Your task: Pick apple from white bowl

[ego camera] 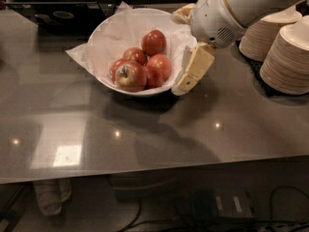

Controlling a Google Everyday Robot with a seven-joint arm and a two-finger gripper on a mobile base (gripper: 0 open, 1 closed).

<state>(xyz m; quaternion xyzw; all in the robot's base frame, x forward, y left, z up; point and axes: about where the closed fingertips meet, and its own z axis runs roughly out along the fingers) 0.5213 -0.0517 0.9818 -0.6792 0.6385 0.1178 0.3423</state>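
Apple [129, 75]: red, yellow-green patch at stem; sits at front of white bowl [107, 81], touching smaller red apples [153, 42]. Gripper [189, 76]: at the bowl's right rim; fingers apart.

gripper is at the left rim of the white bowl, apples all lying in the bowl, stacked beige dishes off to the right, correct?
Not quite. The camera view shows the gripper at the right rim of the white bowl, not the left. The rest holds: the apples, among them the largest apple with its dark stem, all lie in the bowl, and the stacked beige dishes stand off to the right.
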